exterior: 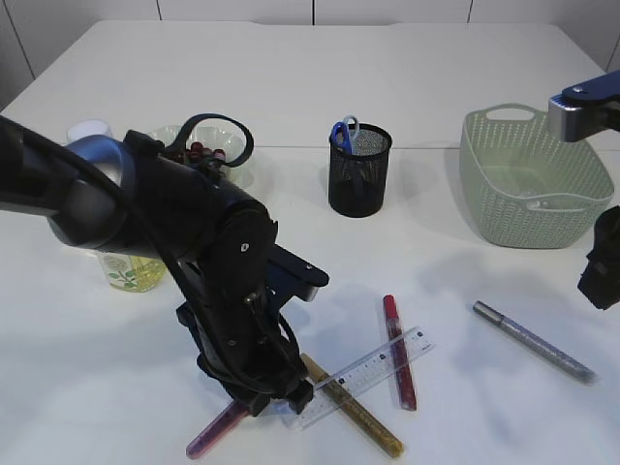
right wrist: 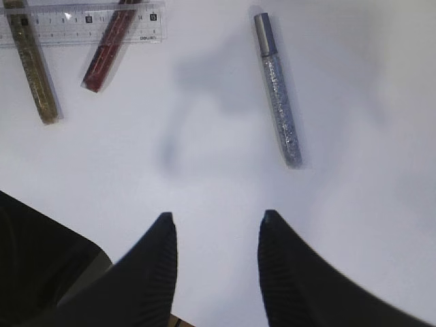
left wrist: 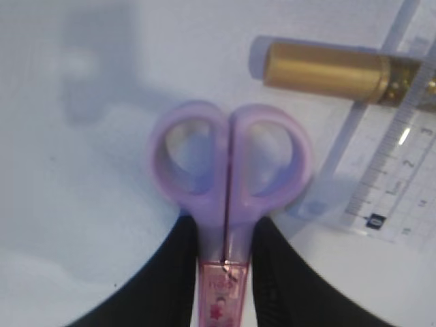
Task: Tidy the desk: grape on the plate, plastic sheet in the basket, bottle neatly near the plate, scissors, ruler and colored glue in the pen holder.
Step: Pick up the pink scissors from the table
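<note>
- Purple scissors [left wrist: 228, 184] sit right between the left tool's [left wrist: 225, 272] fingers, handles pointing away from it; both fingers press the shank just below the loops, so I call that clamped on the scissors, low over the desk [exterior: 465, 320].
- Just ahead and to the right of that tool, a gold glitter glue [left wrist: 327, 71] lies under the clear ruler [left wrist: 395, 170].
- Right tool [right wrist: 214, 225] hangs with its fingers apart and nothing between them; a silver glitter glue [right wrist: 279, 95] lies ahead of it on the desk, and a red glue [right wrist: 109, 48] is far off to its front left.
- Progress, as I judge it: grapes [exterior: 205, 152] look already on the plate [exterior: 170, 136], bottle [exterior: 131, 271] stands beside it, the pen holder [exterior: 359, 170] has blue handles in it.
- Left to do: these scissors, the ruler and every glue stick; the basket [exterior: 528, 179] interior is visible and empty.
- Writing: ruler numerals 2 and 3 up close, 10 to 15 from the other side; the pink label on the scissors is unreadable.
</note>
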